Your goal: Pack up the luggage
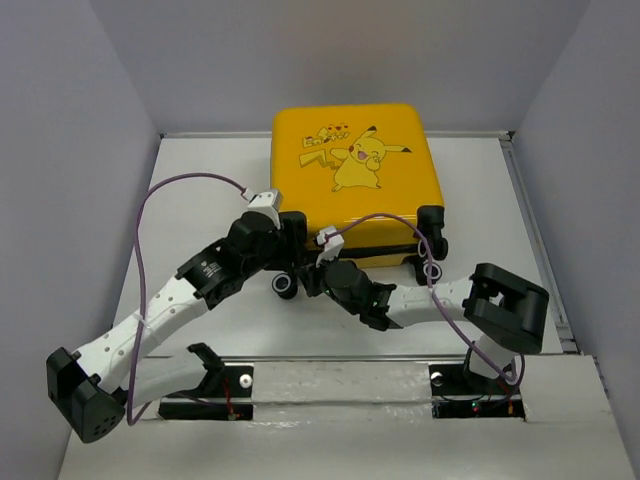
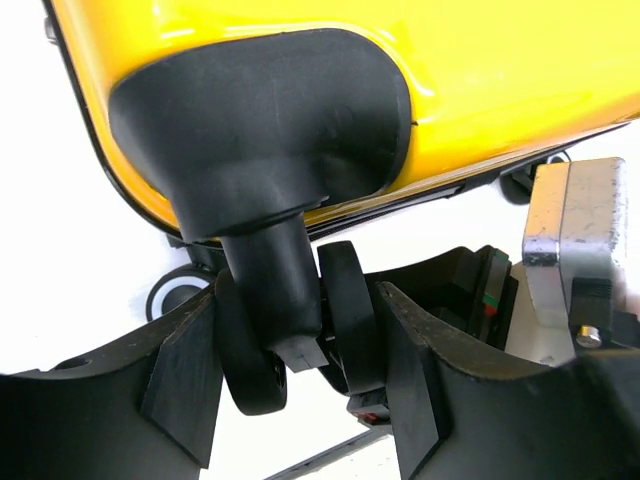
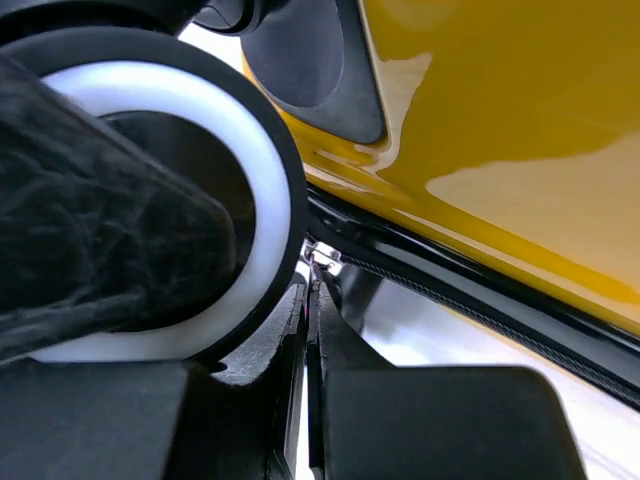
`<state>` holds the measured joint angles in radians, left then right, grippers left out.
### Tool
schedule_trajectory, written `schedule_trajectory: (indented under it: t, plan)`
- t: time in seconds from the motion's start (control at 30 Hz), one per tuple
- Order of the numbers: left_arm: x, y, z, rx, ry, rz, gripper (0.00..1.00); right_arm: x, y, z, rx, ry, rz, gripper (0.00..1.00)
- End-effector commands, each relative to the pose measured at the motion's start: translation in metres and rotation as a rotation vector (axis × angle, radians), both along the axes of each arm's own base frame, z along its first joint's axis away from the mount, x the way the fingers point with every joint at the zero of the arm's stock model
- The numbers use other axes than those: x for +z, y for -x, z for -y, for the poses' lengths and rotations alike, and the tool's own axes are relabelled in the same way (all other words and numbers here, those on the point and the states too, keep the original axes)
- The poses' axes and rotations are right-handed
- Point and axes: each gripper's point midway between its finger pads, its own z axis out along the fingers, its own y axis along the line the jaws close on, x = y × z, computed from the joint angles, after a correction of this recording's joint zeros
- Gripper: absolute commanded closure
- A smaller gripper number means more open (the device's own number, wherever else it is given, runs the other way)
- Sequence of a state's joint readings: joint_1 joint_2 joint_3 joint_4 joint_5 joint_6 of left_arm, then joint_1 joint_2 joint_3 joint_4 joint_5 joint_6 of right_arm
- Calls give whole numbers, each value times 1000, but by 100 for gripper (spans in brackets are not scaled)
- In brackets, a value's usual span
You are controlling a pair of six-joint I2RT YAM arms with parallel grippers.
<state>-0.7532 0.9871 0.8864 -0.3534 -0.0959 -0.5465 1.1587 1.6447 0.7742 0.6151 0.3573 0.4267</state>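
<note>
The yellow luggage (image 1: 350, 150) lies closed on the table with the Pikachu lid up; its shell also fills the left wrist view (image 2: 480, 80) and the right wrist view (image 3: 500, 90). My left gripper (image 1: 292, 240) is at its near-left corner. In the left wrist view the left gripper (image 2: 295, 305) is closed against both sides of a black twin caster wheel (image 2: 350, 310). My right gripper (image 1: 322, 262) is at the near edge, beside the left one. In the right wrist view the right gripper (image 3: 312, 285) is shut on the small metal zipper pull (image 3: 322, 256) at the zipper track (image 3: 450, 290).
A second, white-rimmed wheel (image 1: 286, 285) sits right below both grippers and looms close in the right wrist view (image 3: 255, 160). More black wheels (image 1: 432, 225) are at the near-right corner. Grey walls close in the white table (image 1: 200, 200).
</note>
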Motion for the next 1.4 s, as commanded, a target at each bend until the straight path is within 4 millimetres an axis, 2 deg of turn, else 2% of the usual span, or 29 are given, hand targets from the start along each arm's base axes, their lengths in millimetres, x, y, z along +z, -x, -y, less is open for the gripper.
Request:
schedule_trajectory:
  t: [0.0, 0.07, 0.13, 0.17, 0.2, 0.27, 0.3, 0.33, 0.4, 0.43, 0.53, 0.6, 0.67, 0.73, 0.83, 0.87, 0.9, 0.93, 1.03, 1.07, 1.13, 1.17, 1.2, 1.23, 1.33, 1.37]
  plan:
    - [193, 43, 73, -379, 575, 386, 94, 85, 97, -87, 493, -361, 56, 93]
    - [191, 48, 70, -371, 606, 375, 94, 74, 100, -85, 497, -374, 34, 93]
    - [180, 49, 70, -365, 625, 349, 94, 74, 101, -81, 492, -399, 26, 93]
    - [176, 49, 71, -363, 630, 344, 94, 61, 101, -73, 475, -374, 4, 93]
    - [166, 47, 72, -358, 626, 332, 94, 70, 95, -62, 423, -384, 24, 88]
    - [157, 44, 72, -341, 623, 318, 94, 60, 90, -42, 365, -333, 17, 71]
    - [149, 43, 73, -337, 615, 307, 94, 64, 87, -22, 316, -317, 32, 53]
    - [144, 41, 74, -329, 612, 298, 94, 45, 86, -9, 290, -230, 1, 43]
    - [134, 38, 75, -318, 611, 286, 94, 34, 80, 14, 221, -146, -15, 26]
    - [130, 37, 77, -316, 611, 280, 89, 35, 81, 29, 199, -99, -24, 22]
    - [122, 37, 80, -319, 625, 272, 72, 37, 76, 56, 128, -66, -16, 12]
    - [119, 32, 78, -293, 630, 275, 37, 51, 71, 72, 87, -60, -3, 8]
    - [118, 31, 77, -282, 630, 275, 24, 52, 67, 84, 58, -15, -8, 6]
    - [118, 30, 78, -287, 623, 280, 17, 55, 59, 91, 16, 13, 1, 5]
    - [118, 29, 77, -281, 612, 291, 18, 50, 50, 99, -27, 42, -19, 11]
    - [118, 28, 76, -278, 603, 296, 22, 43, 52, 100, -23, 53, -35, 13]
    - [118, 28, 76, -278, 602, 297, 26, 34, 51, 100, -27, 57, -65, 21]
    - [116, 28, 77, -283, 596, 296, 31, 26, 50, 100, -36, 71, -76, 23]
    - [118, 27, 80, -295, 592, 296, 36, 10, 47, 94, -40, 50, -77, 23]
    - [116, 27, 82, -301, 588, 291, 37, 22, 44, 86, -39, -28, -48, 26]
    - [115, 27, 84, -307, 586, 286, 44, 10, 39, 85, -41, -44, -52, 32]
    - [116, 27, 84, -307, 588, 288, 46, 18, 33, 81, -48, -89, -33, 34]
    - [115, 27, 85, -309, 586, 285, 49, 18, 31, 79, -51, -97, -28, 38]
    - [115, 26, 84, -308, 586, 285, 58, 20, 25, 79, -65, -107, -15, 42]
    - [117, 26, 85, -308, 591, 289, 70, 31, 13, 76, -111, -178, 17, 42]
    - [117, 26, 85, -310, 592, 290, 78, 37, 10, 73, -120, -216, 28, 41]
